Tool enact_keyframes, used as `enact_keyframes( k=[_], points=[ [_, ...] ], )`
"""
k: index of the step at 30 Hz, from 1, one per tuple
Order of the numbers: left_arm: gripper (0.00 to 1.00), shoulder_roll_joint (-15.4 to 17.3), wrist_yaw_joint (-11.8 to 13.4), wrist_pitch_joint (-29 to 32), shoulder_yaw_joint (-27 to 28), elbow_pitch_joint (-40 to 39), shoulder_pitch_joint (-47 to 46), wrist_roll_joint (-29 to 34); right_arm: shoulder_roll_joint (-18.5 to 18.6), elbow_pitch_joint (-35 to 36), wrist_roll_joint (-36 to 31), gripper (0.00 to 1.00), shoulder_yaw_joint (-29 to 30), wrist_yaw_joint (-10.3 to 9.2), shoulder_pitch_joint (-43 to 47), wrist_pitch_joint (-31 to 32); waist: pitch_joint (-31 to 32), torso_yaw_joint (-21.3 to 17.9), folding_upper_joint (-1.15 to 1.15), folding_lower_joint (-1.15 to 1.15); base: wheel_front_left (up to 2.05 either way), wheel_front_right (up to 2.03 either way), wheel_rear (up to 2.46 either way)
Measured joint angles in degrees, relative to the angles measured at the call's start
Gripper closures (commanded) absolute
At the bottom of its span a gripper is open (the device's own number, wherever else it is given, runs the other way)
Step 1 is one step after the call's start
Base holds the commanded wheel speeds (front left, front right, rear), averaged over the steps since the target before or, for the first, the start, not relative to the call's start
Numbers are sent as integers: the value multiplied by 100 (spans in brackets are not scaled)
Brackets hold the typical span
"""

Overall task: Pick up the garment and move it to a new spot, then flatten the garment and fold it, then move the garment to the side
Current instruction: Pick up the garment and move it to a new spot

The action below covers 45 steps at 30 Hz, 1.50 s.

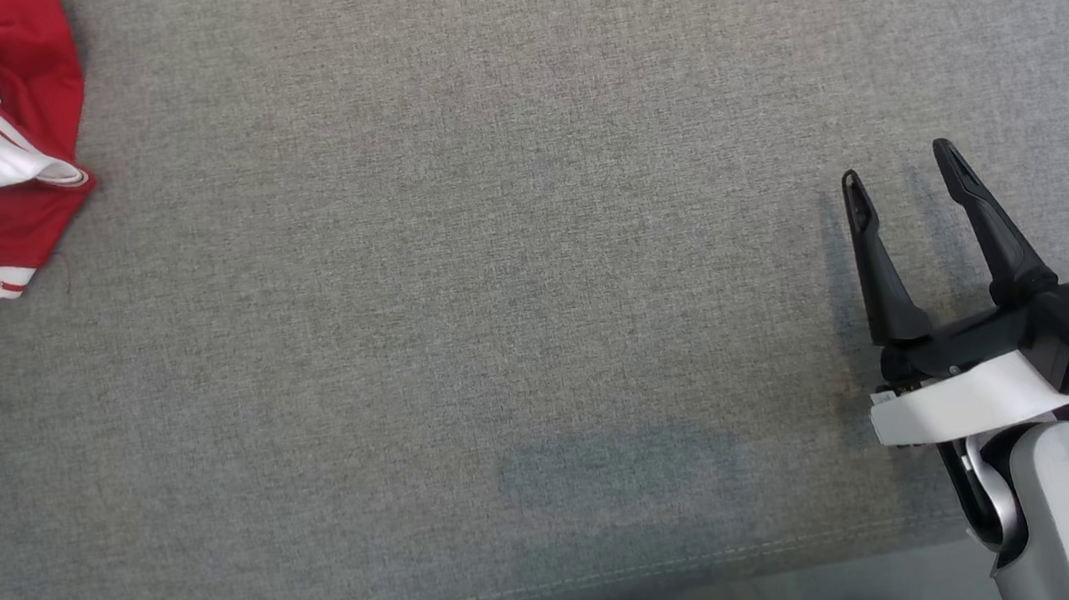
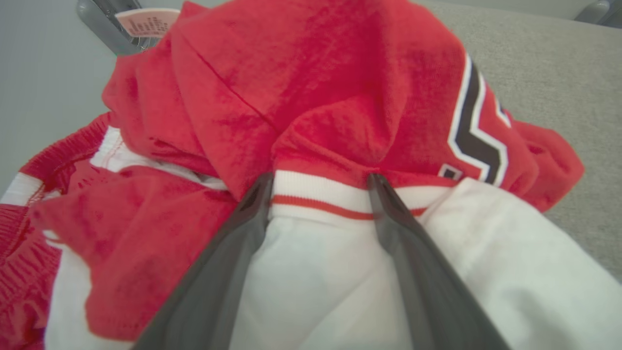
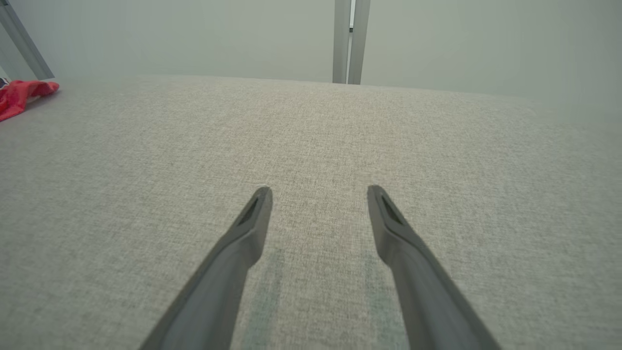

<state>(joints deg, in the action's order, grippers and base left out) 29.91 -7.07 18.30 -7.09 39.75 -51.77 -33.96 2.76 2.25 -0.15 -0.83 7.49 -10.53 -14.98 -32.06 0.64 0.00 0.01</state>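
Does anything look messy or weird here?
Yes: the red and white garment lies bunched in a crumpled heap at the left of the grey surface, not flat. The open left hand has a finger either side of its striped band. Nothing looks spilled or torn.

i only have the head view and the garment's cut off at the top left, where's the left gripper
Observer: In the left wrist view the left gripper is right at the garment, with its tips at a white rib band that has a red stripe.
Operator: has it grabbed anything
Observer: Not yet. The jaws stand wide open, white fabric lies between the fingers, and nothing is pinched.
Operator: anything else on that side
Observer: A pale printed label shows at the garment's top edge in that view.
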Motion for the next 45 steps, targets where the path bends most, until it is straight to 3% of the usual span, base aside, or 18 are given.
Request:
enact_keyframes(
  k=[1,3,16,25,31,38,45],
  points=[
    [56,0,0,0,0,0,0,0,0,0,0,0,0,0,0,0,0,0,0,0,0,0,0],
    [100,-12,0,-5,-34,19,-27,-29,0,-2,1,0,13,0,0,0,0,-15,0,0,0,0,0],
    [100,123,-25,-71,-344,-140,-27,-335,0,-88,66,0,-12,0,-32,0,265,52,0,0,0,0,0],
    [100,341,-32,66,-1027,-1089,-105,-526,-1,-214,218,0,-5,0,-36,-1,680,108,0,0,0,0,0],
    [100,316,-32,113,-1524,-1933,-366,-530,0,-294,349,0,15,0,-19,-1,1060,118,0,-1,0,0,0],
    [100,-133,-24,68,-1835,-2521,-638,-475,-1,-354,460,0,4,0,80,-1,1480,31,0,-1,0,0,0],
    [100,-795,105,-134,-2090,-2674,-754,-467,1,-388,564,0,1,0,142,-1,1715,-262,0,-1,0,0,0]
  ],
)
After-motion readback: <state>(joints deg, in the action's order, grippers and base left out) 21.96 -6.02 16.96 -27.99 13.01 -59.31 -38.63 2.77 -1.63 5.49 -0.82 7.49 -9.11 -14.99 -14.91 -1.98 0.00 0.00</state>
